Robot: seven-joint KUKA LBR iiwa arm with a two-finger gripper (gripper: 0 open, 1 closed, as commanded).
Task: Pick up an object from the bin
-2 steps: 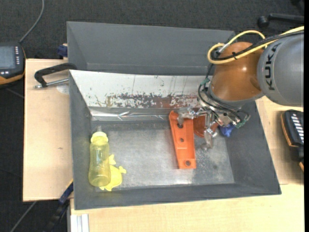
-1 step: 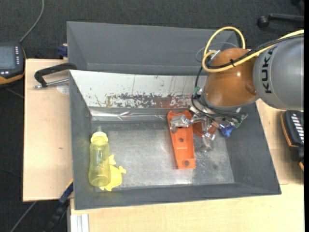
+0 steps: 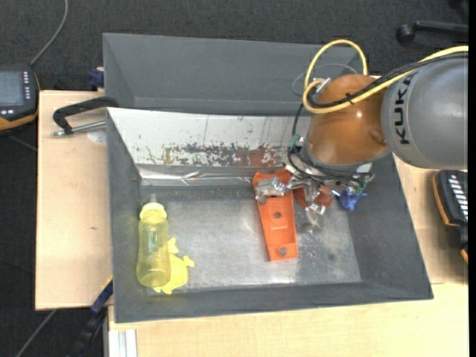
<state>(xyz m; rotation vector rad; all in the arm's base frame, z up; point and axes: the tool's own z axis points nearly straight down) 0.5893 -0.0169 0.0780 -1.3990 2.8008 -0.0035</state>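
Observation:
An orange flat bar with holes (image 3: 277, 227) lies on the bin floor right of the middle, running from the back wall toward the front. My gripper (image 3: 291, 199) hangs low over the bar's upper end, below the orange wrist cover. Its metal fingers stand open: one fingertip (image 3: 268, 189) is at the bar's left edge and the other (image 3: 313, 211) is just right of the bar. The bar's upper end sits between them. A small blue thing (image 3: 349, 198) lies by the right wall, partly hidden under the wrist.
A yellow plastic bottle (image 3: 152, 253) lies along the left wall on a scrap of yellow material (image 3: 178, 268). The arm covers the bin's back right corner. Bare floor separates the bottle from the bar.

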